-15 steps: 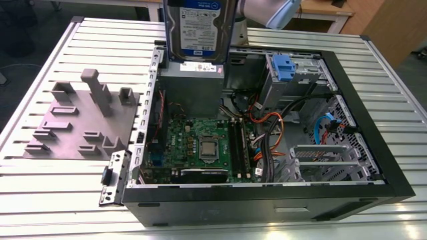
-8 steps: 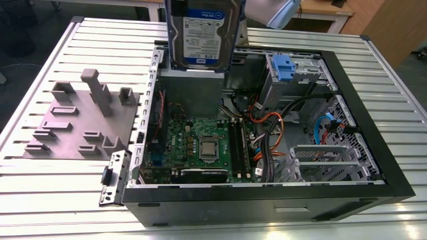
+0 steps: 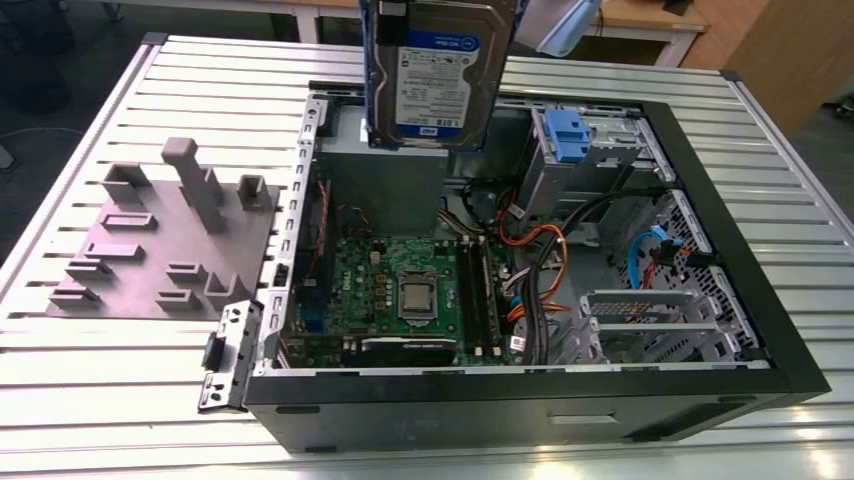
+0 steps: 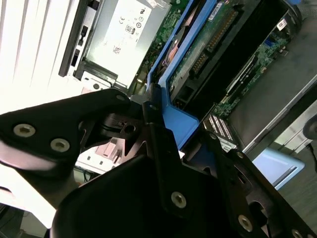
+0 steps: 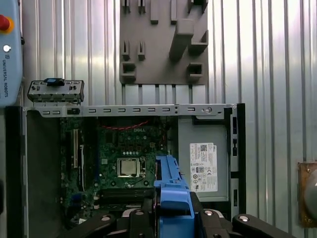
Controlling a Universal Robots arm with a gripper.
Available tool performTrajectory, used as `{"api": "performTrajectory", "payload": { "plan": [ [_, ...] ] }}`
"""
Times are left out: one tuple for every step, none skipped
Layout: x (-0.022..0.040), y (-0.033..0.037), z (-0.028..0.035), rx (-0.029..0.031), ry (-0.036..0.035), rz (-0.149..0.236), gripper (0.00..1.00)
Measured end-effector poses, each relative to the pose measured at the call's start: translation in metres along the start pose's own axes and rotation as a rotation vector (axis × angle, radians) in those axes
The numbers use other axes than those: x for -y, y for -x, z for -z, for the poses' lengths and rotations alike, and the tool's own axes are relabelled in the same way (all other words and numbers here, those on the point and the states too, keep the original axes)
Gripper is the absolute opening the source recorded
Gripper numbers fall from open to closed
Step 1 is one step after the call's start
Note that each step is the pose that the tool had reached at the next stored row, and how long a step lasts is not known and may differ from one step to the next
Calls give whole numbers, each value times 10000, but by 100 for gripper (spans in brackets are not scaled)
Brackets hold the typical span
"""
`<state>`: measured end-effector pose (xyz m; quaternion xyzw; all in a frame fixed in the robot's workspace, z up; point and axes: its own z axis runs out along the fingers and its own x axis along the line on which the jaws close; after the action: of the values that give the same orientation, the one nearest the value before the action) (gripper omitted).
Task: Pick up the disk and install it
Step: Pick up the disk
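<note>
The disk (image 3: 438, 80), a silver hard drive with a white-and-blue label and a blue carrier frame, hangs upright in the air above the open computer case (image 3: 787, 330). It is over the grey power-supply box (image 3: 387, 175). In both wrist views my gripper (image 4: 181, 131) (image 5: 173, 215) is shut on the disk's blue frame (image 4: 183, 124) (image 5: 171, 191), with one black finger (image 4: 148, 116) on each side. The drive's green circuit board (image 4: 213, 44) faces the second wrist view. A drive bay with a blue latch (image 3: 567, 130) sits at the case's far corner on the exterior view's right.
Inside the case lie the motherboard (image 3: 400, 290), orange and black cables (image 3: 541, 260) and a metal cage (image 3: 641, 320). A grey fixture plate (image 3: 160, 240) with upright pegs lies on the slatted table at the exterior view's left. A loose bracket (image 3: 224, 360) leans by the case.
</note>
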<state>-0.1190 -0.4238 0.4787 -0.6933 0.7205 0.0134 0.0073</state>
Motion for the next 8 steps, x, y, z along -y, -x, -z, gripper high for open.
{"api": "performTrajectory", "payload": {
  "plan": [
    [7,-9,-9,0,0,-1,36],
    [11,-21,-18,-3,2,0,36],
    [13,-35,-30,-3,1,0,36],
    [13,-40,-38,0,0,0,36],
    [13,-40,-39,-1,0,-1,36],
    [13,-41,-39,-2,1,-1,36],
    [13,-41,-39,-3,2,-2,36],
    [13,-41,-39,-3,1,-1,36]
  ]
}}
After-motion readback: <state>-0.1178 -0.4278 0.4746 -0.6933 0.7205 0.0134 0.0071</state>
